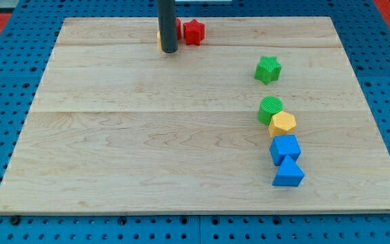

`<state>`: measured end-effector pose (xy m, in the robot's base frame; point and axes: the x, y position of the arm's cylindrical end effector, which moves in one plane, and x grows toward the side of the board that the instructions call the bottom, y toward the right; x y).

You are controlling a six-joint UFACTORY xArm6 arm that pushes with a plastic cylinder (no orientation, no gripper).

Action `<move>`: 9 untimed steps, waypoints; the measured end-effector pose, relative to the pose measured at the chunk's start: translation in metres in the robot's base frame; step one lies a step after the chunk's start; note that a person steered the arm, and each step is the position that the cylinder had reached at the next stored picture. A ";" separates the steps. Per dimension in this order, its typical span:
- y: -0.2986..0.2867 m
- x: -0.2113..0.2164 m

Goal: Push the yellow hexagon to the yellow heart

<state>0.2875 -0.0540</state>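
My rod (168, 26) runs out of the view's top edge, so its upper length is cut off. Near the board's top edge it hides most of a yellow block (159, 38); only a sliver shows at the rod's left, too little to tell its shape. It also covers the left part of a red block (179, 30) beside the red star (193, 32).

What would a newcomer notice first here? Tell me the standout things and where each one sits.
The dark rod drops in at the view's top, my tip resting against a sliver of yellow block, mostly hidden, with a red block beside it. On the view's right runs a tight column: green star alone, then green cylinder touching the yellow hexagon, then a blue cube and blue wedge.
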 end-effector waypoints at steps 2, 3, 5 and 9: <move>0.087 0.109; 0.176 0.140; 0.304 0.184; 0.212 0.234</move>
<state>0.5217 0.1576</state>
